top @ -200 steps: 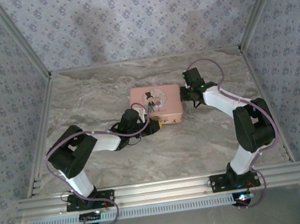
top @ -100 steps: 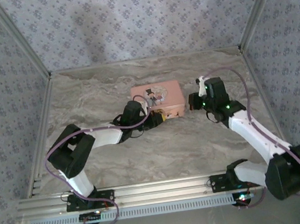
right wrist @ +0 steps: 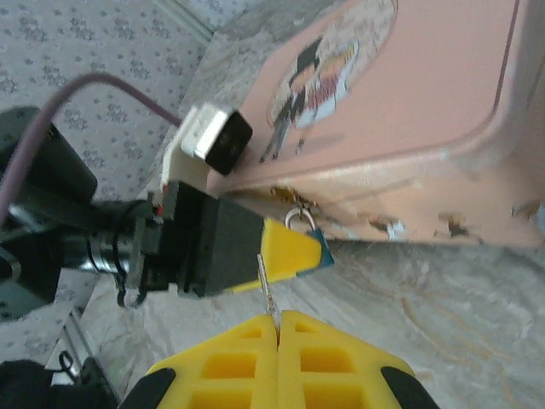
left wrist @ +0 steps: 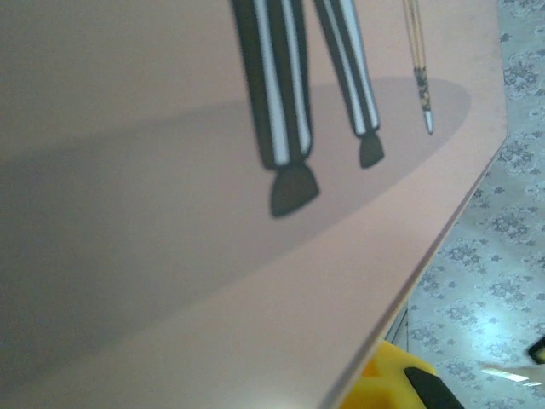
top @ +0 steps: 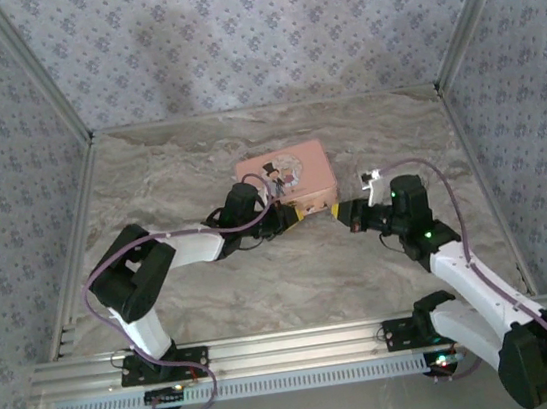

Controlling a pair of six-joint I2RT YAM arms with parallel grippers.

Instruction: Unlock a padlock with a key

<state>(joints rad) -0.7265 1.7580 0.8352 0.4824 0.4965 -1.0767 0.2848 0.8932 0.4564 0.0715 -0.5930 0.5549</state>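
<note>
The pink tin lies mid-table. At its front edge hangs the small blue-teal padlock, its metal shackle hooked through the tin's latch. My left gripper is shut on the padlock, with only the teal end poking past its yellow tips; from above this gripper sits at the tin's near corner. My right gripper is shut on the key, a thin metal sliver sticking up toward the left gripper's yellow tips. From above the right gripper faces the left one across a small gap.
The tin's lid with its printed figure lies close under the left wrist camera, with one yellow finger at the bottom edge. Patterned walls enclose the marble table on three sides. The rail runs along the near edge.
The right arm has swung from beside the tin's right end round to its front, bringing its gripper close to the left gripper. The tin has turned slightly.
</note>
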